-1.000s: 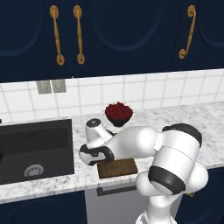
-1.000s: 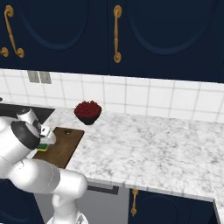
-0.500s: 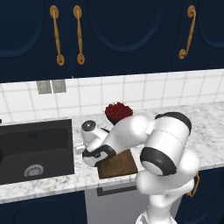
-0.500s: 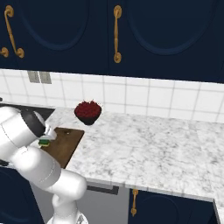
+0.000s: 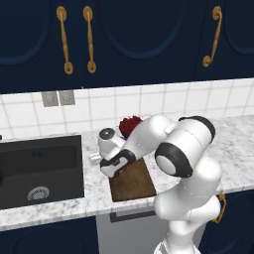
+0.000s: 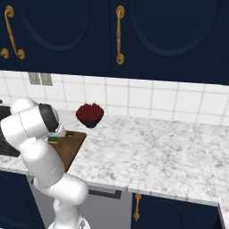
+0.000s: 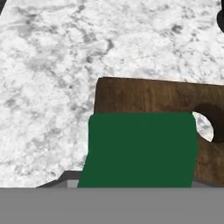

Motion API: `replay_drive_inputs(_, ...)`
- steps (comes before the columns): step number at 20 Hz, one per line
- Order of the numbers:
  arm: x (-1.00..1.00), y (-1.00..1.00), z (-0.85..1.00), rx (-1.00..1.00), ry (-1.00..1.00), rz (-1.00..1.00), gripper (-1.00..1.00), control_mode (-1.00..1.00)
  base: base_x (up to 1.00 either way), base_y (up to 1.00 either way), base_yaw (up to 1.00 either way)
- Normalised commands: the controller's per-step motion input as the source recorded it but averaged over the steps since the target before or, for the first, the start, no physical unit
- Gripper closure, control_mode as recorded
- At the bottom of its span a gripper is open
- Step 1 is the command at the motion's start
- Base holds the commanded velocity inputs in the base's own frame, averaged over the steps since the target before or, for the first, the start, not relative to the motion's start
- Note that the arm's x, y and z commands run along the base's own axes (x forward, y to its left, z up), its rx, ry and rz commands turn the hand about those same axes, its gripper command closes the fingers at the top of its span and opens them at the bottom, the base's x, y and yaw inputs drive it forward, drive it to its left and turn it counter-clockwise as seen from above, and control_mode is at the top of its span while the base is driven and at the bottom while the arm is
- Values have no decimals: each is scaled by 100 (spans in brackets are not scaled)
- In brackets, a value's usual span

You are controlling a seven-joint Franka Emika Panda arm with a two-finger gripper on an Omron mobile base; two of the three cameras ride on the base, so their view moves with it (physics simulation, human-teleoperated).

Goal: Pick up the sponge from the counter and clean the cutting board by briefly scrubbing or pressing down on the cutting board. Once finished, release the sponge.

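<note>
One sponge (image 7: pixel 140 148), one cutting board (image 7: pixel 153 96)

Dark bowl (image 6: pixel 90 115) (red contents), sink (image 5: pixel 39 168)

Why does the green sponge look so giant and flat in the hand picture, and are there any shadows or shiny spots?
Hand view: the sponge sits right against the camera, so it looks huge, one flat green with no shading; the cutting board shows crisp grain. Left base view: soft, even light, no visible shadow under the arm on the cutting board, no glare. Right base view: evenly lit too, and the counter veining stays sharp.
</note>
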Motion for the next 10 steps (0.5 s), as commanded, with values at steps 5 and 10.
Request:
replay_drive_inputs(5,48,-40,0,6,0,4,100,-100,0,0,0)
replay_drive_inputs(10,4,-36,0,4,0,1,100,-100,0,0,0)
